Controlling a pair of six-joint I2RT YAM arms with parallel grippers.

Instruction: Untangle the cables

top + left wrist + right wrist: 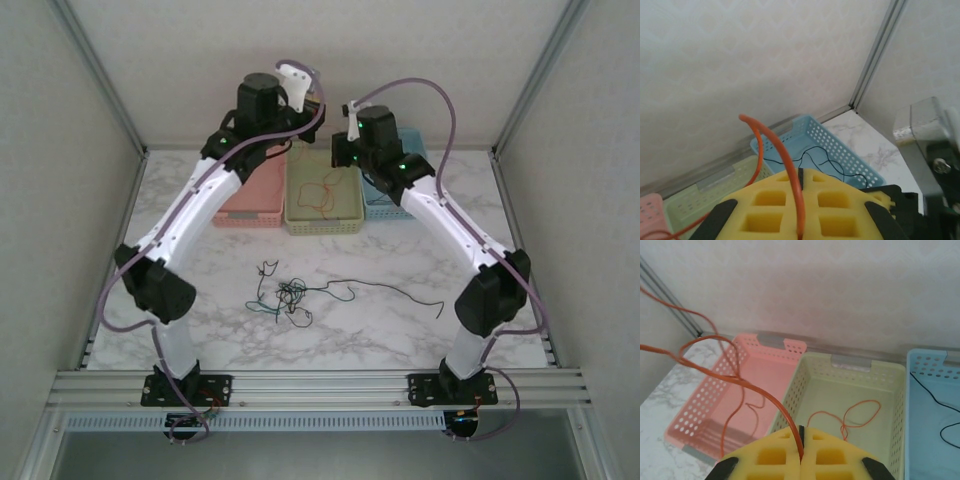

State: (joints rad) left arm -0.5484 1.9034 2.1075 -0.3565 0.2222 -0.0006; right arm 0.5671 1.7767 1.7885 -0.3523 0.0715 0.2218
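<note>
My left gripper (801, 172) is shut on a red cable (782, 155), which arcs up from between the yellow foam pads (765, 200). My right gripper (801, 429) is also shut on a red cable (760, 390); it rises leftward and splits into thin strands hanging over the pink basket (700, 405). In the top view both grippers are held high over the baskets at the back. Another red cable (855, 415) lies looped in the yellow-green basket (890, 375). A tangle of green and black cables (285, 293) lies on the marble table, one black cable (390, 290) trailing right.
Three baskets stand in a row at the back wall: pink (250, 205), yellow-green (323, 215) and blue (385, 207). A black cable (825, 160) lies in the blue basket (860, 160). Enclosure walls and metal posts (875, 55) close in the table's sides.
</note>
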